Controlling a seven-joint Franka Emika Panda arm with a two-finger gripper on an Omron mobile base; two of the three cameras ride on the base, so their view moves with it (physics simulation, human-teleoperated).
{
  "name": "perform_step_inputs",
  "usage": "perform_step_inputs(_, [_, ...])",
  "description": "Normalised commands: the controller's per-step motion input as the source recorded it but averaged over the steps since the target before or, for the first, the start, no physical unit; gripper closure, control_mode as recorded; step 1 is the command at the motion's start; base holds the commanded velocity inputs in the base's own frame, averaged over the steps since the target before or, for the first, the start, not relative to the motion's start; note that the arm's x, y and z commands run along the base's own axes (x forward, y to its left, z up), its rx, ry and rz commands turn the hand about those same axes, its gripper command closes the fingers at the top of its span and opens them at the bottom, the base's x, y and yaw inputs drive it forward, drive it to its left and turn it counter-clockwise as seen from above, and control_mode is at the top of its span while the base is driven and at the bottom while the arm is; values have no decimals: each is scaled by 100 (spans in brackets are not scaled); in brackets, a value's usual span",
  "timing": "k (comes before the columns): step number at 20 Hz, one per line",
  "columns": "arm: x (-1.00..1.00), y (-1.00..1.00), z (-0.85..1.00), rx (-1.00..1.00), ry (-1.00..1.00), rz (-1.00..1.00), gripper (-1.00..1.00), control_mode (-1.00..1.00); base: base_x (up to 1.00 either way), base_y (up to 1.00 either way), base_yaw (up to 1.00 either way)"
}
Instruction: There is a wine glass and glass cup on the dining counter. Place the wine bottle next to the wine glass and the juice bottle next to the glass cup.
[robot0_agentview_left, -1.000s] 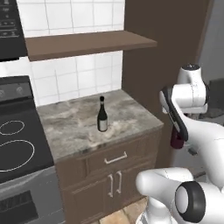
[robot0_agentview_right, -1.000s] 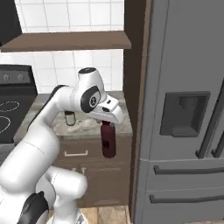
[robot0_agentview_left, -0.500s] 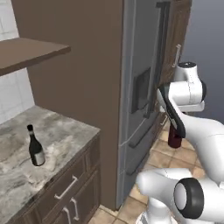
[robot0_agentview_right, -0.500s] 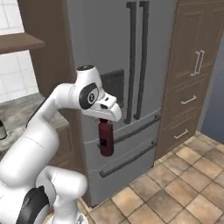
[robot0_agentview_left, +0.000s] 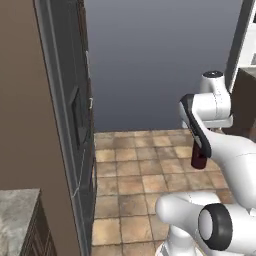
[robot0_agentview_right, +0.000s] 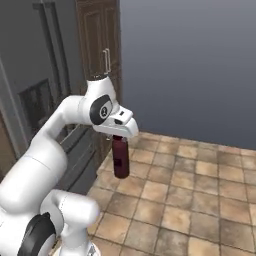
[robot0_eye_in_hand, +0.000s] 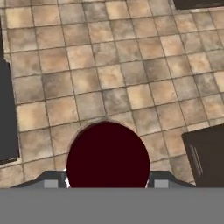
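The juice bottle (robot0_agentview_right: 120, 157) is held by the gripper (robot0_agentview_right: 118, 136), whose fingers are closed on the bottle's upper part; the bottle hangs upright below the hand, well clear of the tiled floor (robot0_agentview_right: 200, 190). In the left base view the same bottle (robot0_agentview_left: 199, 158) is seen partly behind the arm's forward link. In the hand view the bottle (robot0_eye_in_hand: 108, 156) appears from above as a dark red disc between the finger tips, with floor tiles beneath it.

Progress, as a judgement: the juice bottle has been picked up but not delivered. The dining counter, the wine glass and the glass cup cannot be located in these pictures, so the carry to the counter is taken to be outstanding. The placing of the juice bottle beside the cup and the whole handling of the wine bottle are judged to remain. Less than half of the task is considered complete.

Surroundings: a grey refrigerator (robot0_agentview_left: 75, 110) stands close on the left of the left base view, and its front (robot0_agentview_right: 35, 100) is also seen behind the arm in the right base view. Tall dark brown cabinets (robot0_agentview_right: 100, 45) stand beyond it. A corner of a marbled worktop (robot0_agentview_left: 15, 215) shows at the lower left edge of the left base view. A plain grey wall (robot0_agentview_right: 190, 65) closes the far side.

Obstructions: open floor lies ahead of the gripper. The refrigerator and cabinets are near the arm's side, and the hanging bottle could be struck against them if swung that way.
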Motion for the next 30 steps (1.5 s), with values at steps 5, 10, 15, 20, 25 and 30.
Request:
perform_step_inputs(5, [0,0,0,0,0,0,100,100,0,11,-96])
perform_step_inputs(10, [0,0,0,0,0,0,100,100,15,21,-77])
perform_step_inputs(15, [0,0,0,0,0,0,100,100,53,26,-41])
perform_step_inputs(20, [0,0,0,0,0,0,100,100,72,27,-35])
perform_step_inputs(25, [0,0,0,0,0,0,100,100,86,26,-19])
perform_step_inputs(30, [0,0,0,0,0,0,100,100,92,24,-10])
